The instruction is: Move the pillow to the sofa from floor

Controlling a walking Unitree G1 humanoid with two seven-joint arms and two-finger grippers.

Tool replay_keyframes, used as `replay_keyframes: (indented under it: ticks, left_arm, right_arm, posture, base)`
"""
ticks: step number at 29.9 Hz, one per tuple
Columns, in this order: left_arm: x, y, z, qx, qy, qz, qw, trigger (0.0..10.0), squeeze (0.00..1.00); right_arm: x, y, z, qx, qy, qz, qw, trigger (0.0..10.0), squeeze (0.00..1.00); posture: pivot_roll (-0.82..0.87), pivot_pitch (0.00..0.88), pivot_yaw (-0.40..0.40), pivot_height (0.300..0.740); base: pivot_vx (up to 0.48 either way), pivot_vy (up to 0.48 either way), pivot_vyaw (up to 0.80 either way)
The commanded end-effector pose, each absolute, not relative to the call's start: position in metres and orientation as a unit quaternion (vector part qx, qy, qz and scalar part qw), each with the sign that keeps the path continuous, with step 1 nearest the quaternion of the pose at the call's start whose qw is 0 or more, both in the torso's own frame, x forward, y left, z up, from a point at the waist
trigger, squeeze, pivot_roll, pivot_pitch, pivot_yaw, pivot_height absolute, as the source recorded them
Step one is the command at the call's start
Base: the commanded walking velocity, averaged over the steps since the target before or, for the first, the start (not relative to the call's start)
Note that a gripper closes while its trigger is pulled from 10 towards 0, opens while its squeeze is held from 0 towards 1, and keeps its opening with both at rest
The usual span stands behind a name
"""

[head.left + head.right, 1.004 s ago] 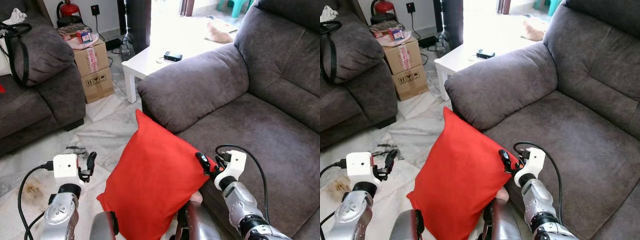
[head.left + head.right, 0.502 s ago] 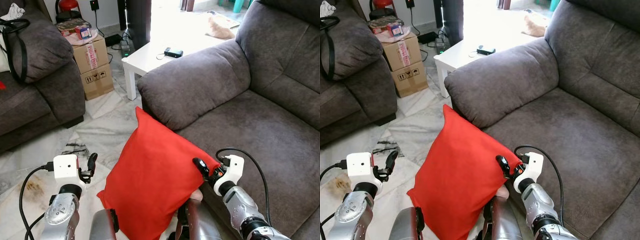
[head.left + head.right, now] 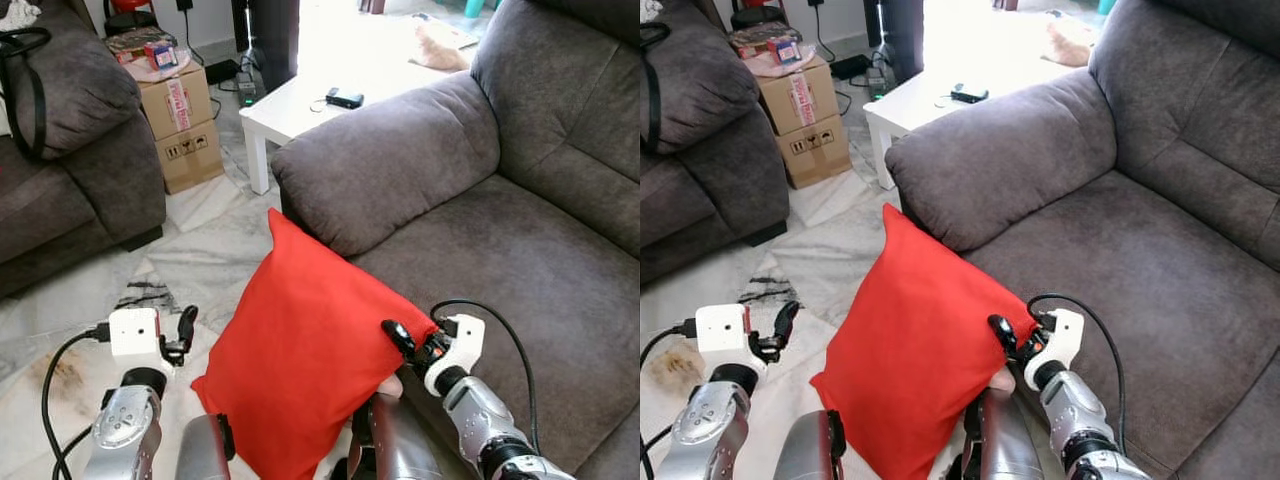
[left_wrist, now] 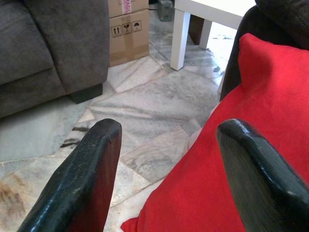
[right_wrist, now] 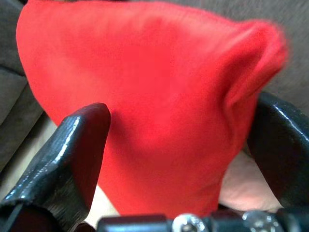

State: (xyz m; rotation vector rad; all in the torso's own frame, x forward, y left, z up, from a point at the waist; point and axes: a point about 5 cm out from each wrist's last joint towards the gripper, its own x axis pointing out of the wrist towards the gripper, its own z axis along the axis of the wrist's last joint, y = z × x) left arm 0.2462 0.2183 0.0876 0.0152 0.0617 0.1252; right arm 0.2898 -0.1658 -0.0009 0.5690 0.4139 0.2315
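Note:
A red pillow (image 3: 300,350) stands on its edge on the marble floor, leaning against the front of the grey sofa (image 3: 490,230) below its armrest (image 3: 380,160). My right gripper (image 3: 405,342) is at the pillow's right corner, next to the sofa seat. In the right wrist view its fingers (image 5: 82,140) stand wide apart on either side of that corner (image 5: 183,111), so the gripper is open. My left gripper (image 3: 180,335) hovers open to the left of the pillow, apart from it, with the pillow's edge (image 4: 260,106) near one finger.
A white low table (image 3: 290,105) with a small black device (image 3: 344,97) stands beyond the armrest. Stacked cardboard boxes (image 3: 185,115) and a second grey sofa (image 3: 70,150) are at the left. Bare marble floor (image 3: 210,250) lies between them.
My right gripper has edged left and down onto the pillow's right corner. The view has shifted slightly. The left arm and the pillow have stayed put.

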Motion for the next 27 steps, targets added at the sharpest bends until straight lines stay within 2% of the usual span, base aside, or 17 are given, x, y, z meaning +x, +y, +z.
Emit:
replay_keyframes:
  ticks: [1,15,16,17,18,19,27]
  left_arm:
    - [0.241,0.218,0.086,0.002,0.038,0.064,0.997,10.0,0.00]
    - [0.238,0.217,0.089,0.000,0.034,0.069,0.997,10.0,0.00]
    - [0.238,0.217,0.089,0.000,0.034,0.070,0.997,10.0,0.00]
    - [0.238,0.217,0.089,0.000,0.034,0.070,0.997,10.0,0.00]
    - [0.238,0.217,0.089,0.000,0.034,0.071,0.997,10.0,0.00]
    - [0.238,0.217,0.089,0.000,0.034,0.071,0.997,10.0,0.00]
    - [0.238,0.217,0.086,0.000,0.040,0.072,0.997,10.0,0.00]
  right_arm:
    - [0.287,-0.166,-0.004,0.281,0.213,0.108,0.930,10.0,0.00]
    - [0.297,-0.158,0.006,0.299,0.184,0.117,0.929,10.0,0.00]
    - [0.298,-0.157,0.007,0.301,0.181,0.119,0.929,9.5,0.00]
    - [0.298,-0.157,0.007,0.301,0.180,0.119,0.929,9.5,0.00]
    - [0.299,-0.157,0.008,0.301,0.180,0.119,0.929,2.1,0.00]
    - [0.299,-0.157,0.008,0.302,0.181,0.119,0.928,0.0,0.00]
    - [0.297,-0.155,0.006,0.299,0.185,0.128,0.927,0.0,0.00]
  posture:
    - [0.13,0.197,-0.100,0.585]
    - [0.14,0.209,-0.101,0.585]
    - [0.14,0.209,-0.101,0.585]
    - [0.14,0.209,-0.101,0.585]
    - [0.14,0.209,-0.103,0.585]
    - [0.14,0.209,-0.104,0.585]
    - [0.13,0.206,-0.105,0.585]
  base:
    - [0.000,0.000,0.00]
    - [0.000,0.000,0.00]
    - [0.000,0.000,0.00]
    - [0.000,0.000,0.00]
    - [0.000,0.000,0.00]
    - [0.000,0.000,0.00]
    - [0.000,0.000,0.00]
